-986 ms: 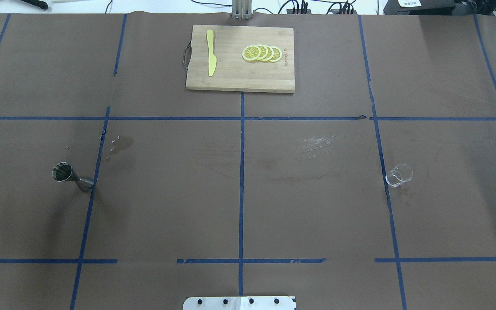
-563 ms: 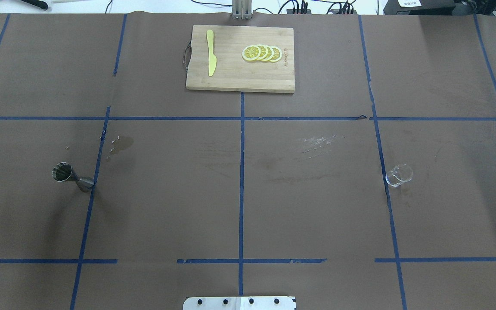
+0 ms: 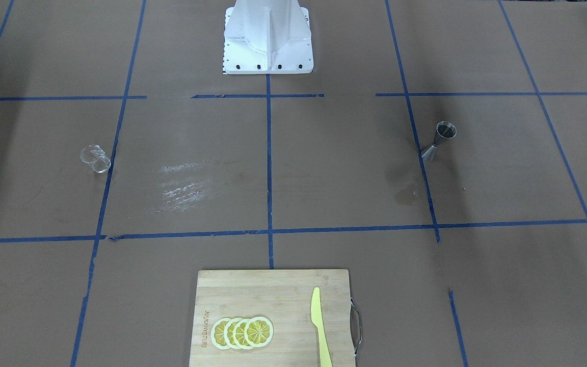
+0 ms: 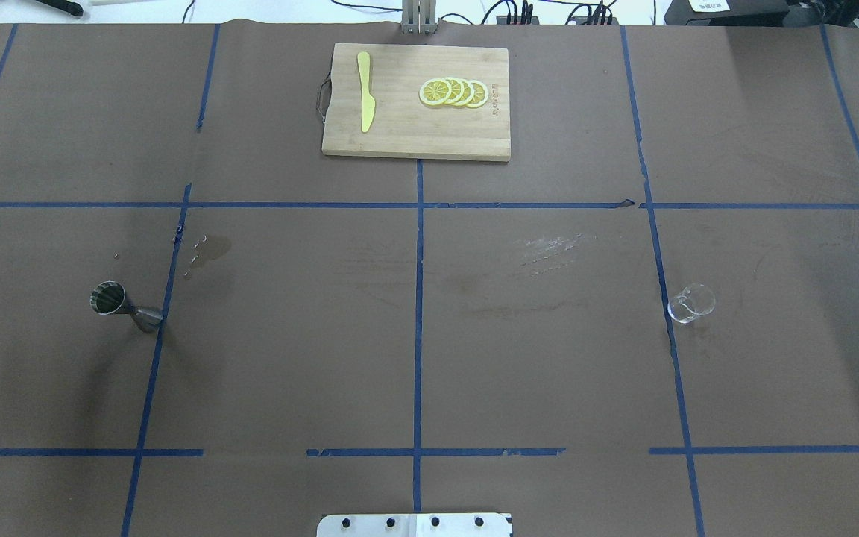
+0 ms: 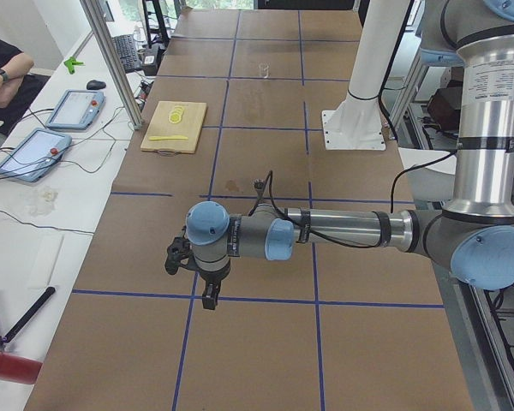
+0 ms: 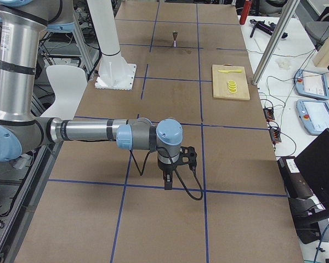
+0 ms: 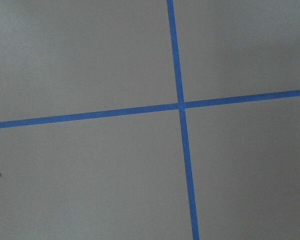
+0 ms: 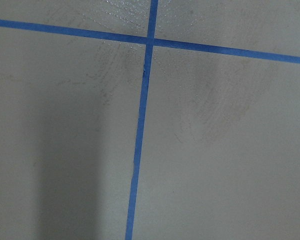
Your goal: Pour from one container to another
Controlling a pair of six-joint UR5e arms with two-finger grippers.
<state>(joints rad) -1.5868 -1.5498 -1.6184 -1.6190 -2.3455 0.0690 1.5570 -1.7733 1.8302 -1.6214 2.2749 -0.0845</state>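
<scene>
- The small shiny metal measuring cup, shaped like two cones joined at the tips [image 4: 118,306], stands upright on the brown paper-covered bench [image 4: 288,358]. It is on the robot's left side, and its foot touches a blue tape line [image 4: 153,350].
- The small clear glass cup [image 4: 690,303] stands on the robot's right side, just beside another blue tape line. The two cups are well apart, with the middle of the bench between them.
- The left hand [image 5: 207,296] hangs over the bench and points down. It is well apart from the metal cup. It shows only in a side view, so I cannot tell if it is released or clenched.
- The right hand [image 6: 167,183] also hangs over the bench and points down, well apart from the glass cup. I cannot tell if it is released or clenched.
- Both wrist views show only brown bench and crossing blue tape.
- A light wooden cutting board [image 4: 414,127] lies at the far edge of the bench, in the middle.
- On the board lie a yellow plastic knife [image 4: 365,91] and a row of yellow lemon slices [image 4: 453,92] that overlap.
- A dark wet spot [image 4: 215,248] marks the paper near the metal cup.
- A white scratchy patch [image 4: 552,248] shows nearer the glass cup.
</scene>
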